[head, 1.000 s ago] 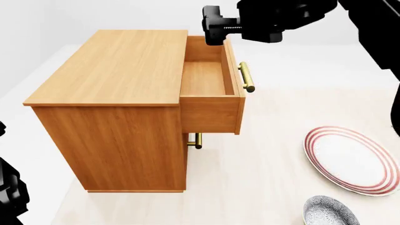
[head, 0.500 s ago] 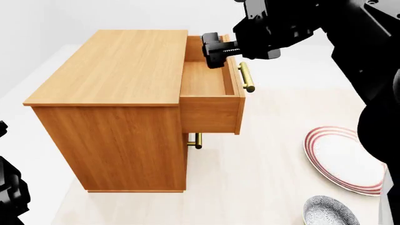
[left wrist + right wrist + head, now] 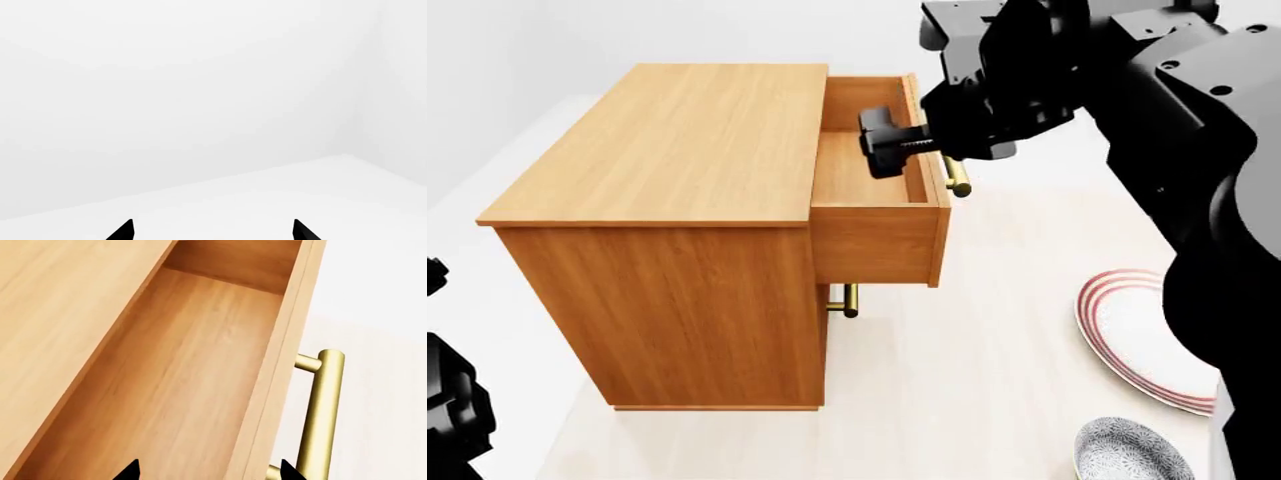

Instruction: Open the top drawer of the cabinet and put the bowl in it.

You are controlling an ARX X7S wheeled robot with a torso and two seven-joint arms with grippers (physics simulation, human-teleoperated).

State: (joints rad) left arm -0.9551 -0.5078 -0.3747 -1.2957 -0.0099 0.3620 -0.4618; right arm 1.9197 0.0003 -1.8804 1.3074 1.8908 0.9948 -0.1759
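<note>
The brown wooden cabinet (image 3: 681, 190) stands at the left of the head view. Its top drawer (image 3: 874, 215) is pulled out and its box is empty; the brass handle (image 3: 958, 187) is partly hidden behind my right arm. My right gripper (image 3: 885, 142) is open and empty, hovering over the drawer front's rim. In the right wrist view the drawer floor (image 3: 180, 390) and the brass handle (image 3: 321, 410) show, with the fingertips (image 3: 132, 471) apart. The speckled bowl (image 3: 1130, 452) sits on the floor at the lower right, untouched. My left gripper (image 3: 212, 231) is open and faces a blank white wall.
A white plate with red rings (image 3: 1134, 335) lies on the floor right of the cabinet, partly hidden by my right arm. A lower drawer's brass handle (image 3: 847, 299) sticks out under the open drawer. The left arm (image 3: 447, 410) is at the lower left edge.
My right gripper has moved from beyond the far end of the drawer toward me and down, now over the drawer front near the handle. The drawer, bowl and left arm have not moved.
</note>
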